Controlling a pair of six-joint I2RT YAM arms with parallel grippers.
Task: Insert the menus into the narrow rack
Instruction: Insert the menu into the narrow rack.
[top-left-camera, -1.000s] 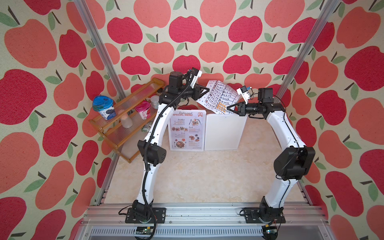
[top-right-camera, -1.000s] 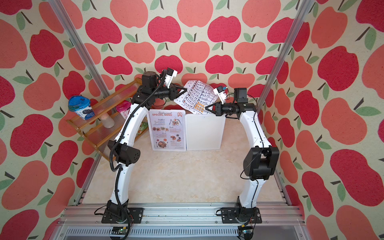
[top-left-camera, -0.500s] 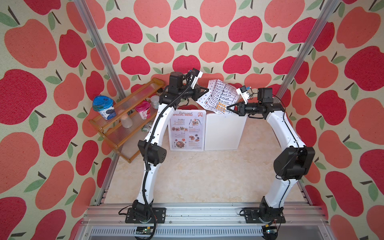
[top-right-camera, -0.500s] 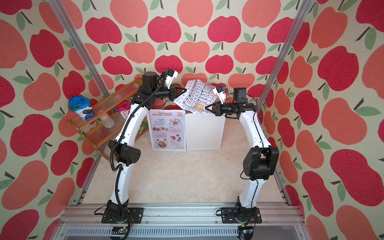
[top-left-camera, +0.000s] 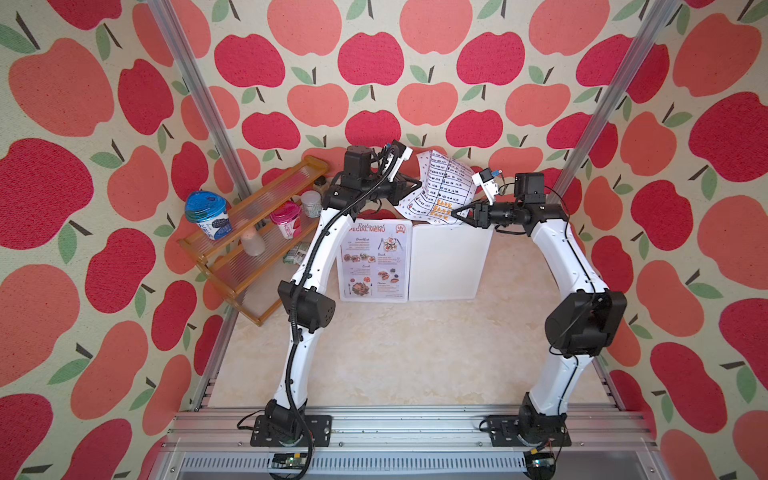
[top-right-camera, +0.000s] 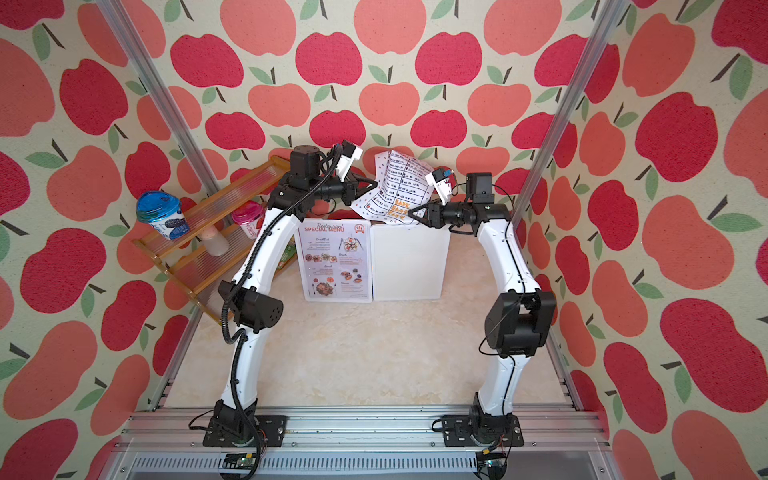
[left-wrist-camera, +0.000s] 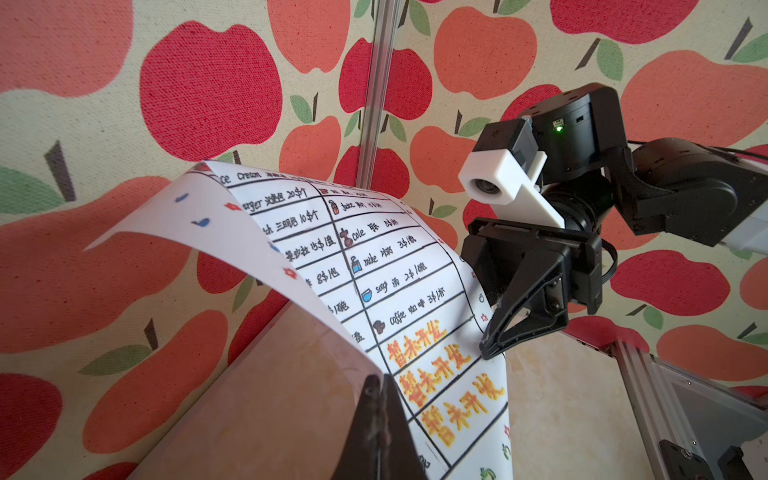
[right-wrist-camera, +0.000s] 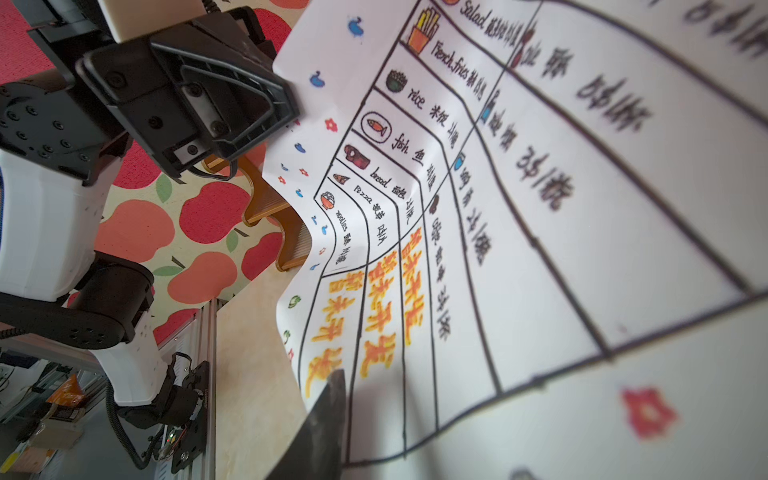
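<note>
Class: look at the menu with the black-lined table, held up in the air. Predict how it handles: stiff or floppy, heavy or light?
Probably floppy: the table menu arches and droops away from the left gripper pinching its edge. Likely light: a small edge pinch holds it aloft. Its wavy edge suggests it may buckle if pushed endwise.

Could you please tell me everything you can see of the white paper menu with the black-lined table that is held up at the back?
The white paper menu sheet with a black-lined table carries handwritten food and drink names with prices and small icons, orange characters in its lower rows, and a border of tiny coloured marks. Thin and flexible, it bows in mid-air. The left hand pinches one edge, shut; the right hand is at another edge, grip unclear.
</note>
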